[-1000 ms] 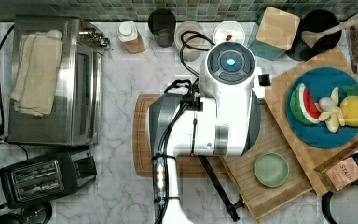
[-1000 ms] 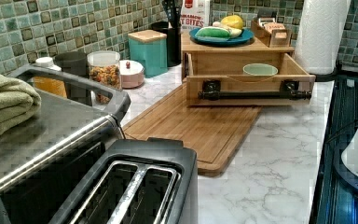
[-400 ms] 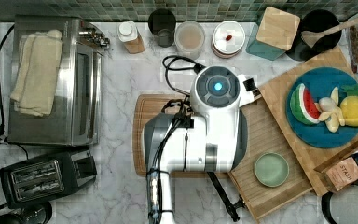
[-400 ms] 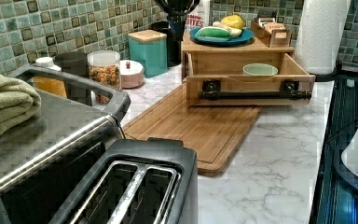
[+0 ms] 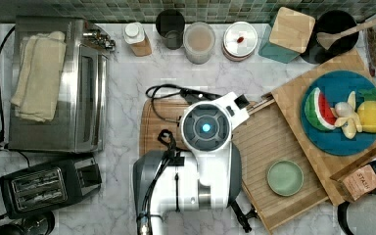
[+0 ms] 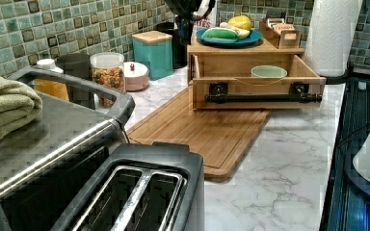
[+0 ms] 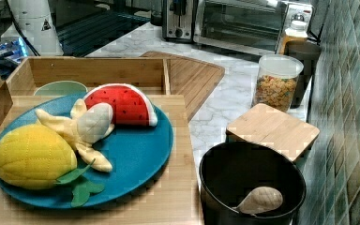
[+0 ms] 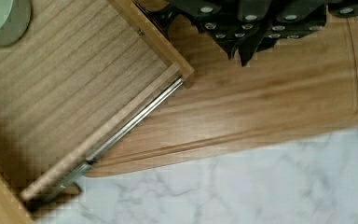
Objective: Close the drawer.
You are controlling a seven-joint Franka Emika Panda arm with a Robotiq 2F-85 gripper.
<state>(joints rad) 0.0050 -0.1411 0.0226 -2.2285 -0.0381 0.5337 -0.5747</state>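
Note:
The drawer stands pulled out from under the wooden top, its ribbed floor bare apart from a green bowl. In the left view its front panel carries a black bar handle. My arm hangs over the drawer's side rim and the cutting board, hiding the gripper beneath it in the top view. In the wrist view the gripper is above the cutting board, just outside the drawer's corner and its metal slide rail, touching nothing.
A blue plate of toy fruit sits on the wooden top above the drawer. Jars, a teal canister and a black pot line the tiled wall. A toaster oven and toaster stand at the top view's left.
My arm has moved toward the top view's bottom left, from near the jars to above the drawer's side rim and the cutting board. The drawer and bowl have not moved.

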